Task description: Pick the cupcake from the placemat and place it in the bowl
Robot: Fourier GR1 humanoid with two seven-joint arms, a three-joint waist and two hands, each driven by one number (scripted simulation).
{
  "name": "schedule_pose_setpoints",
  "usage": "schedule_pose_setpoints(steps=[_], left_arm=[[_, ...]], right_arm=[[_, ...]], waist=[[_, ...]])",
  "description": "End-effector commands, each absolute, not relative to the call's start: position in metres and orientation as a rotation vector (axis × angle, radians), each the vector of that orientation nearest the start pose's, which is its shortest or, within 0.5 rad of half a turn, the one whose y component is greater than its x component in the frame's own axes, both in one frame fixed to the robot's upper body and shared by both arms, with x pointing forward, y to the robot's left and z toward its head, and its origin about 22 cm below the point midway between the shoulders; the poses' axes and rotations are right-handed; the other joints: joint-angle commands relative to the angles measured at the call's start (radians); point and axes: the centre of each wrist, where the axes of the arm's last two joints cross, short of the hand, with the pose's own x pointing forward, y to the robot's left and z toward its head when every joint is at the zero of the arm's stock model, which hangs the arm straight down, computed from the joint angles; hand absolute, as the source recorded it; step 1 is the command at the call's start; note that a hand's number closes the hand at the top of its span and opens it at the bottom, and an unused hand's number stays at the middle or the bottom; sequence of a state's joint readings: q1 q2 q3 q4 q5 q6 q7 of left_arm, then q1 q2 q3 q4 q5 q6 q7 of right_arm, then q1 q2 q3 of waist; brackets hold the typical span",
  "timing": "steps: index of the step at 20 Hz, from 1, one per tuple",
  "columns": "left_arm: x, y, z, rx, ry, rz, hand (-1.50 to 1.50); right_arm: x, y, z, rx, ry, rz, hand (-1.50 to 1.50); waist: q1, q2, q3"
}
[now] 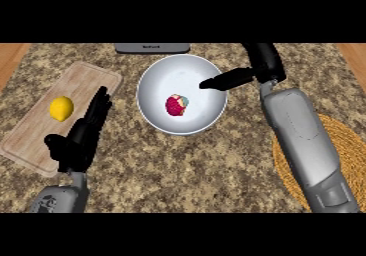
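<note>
Head view: one cupcake (177,105), red with a pale top, lies inside the one white bowl (156,87), a little left of the bowl's middle and apart from both hands. The bowl stands on the speckled table (193,165), near its far side.

One wooden board (38,137) lies at the left of the table, with one yellow lemon (61,108) on it. One round woven placemat (347,150) lies at the right, cut off by the picture's right edge and partly hidden under the right forearm.

One grey object (153,47) sits at the table's far edge, behind the bowl; its far part is cut off and what it is cannot be made out.

Two hands show. The left hand (82,135) rests over the board's right edge, fingers straight and pointing away, holding nothing. The right hand (241,77) reaches over the bowl's right rim, its fingers (215,82) stretched out leftward above the bowl's inside, holding nothing. Whether those fingers touch the rim cannot be told. The wrist above the hand is dark and hard to read.

Strips of wooden floor show at both upper corners.
</note>
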State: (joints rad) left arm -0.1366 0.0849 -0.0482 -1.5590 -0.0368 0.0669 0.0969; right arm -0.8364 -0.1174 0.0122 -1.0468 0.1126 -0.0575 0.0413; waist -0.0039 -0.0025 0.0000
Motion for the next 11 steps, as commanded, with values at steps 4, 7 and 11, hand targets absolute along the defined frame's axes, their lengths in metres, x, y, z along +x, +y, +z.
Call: schedule_pose_setpoints(steps=[4,7,11], left_arm=[[0.272,0.216,0.016,0.073,-1.586,-0.109,0.00],[0.269,0.205,0.021,0.083,-1.589,-0.110,0.00],[0.272,0.202,0.028,0.066,-1.587,-0.104,0.00]], right_arm=[[0.390,-0.197,0.110,0.063,-1.796,0.381,-1.50],[0.365,-0.209,0.110,0.049,-1.788,0.446,-1.50],[0.363,-0.220,0.117,0.055,-1.786,0.456,-1.50]], waist=[[0.003,0.002,0.000],[-0.001,0.000,0.000],[0.002,0.001,0.000]])
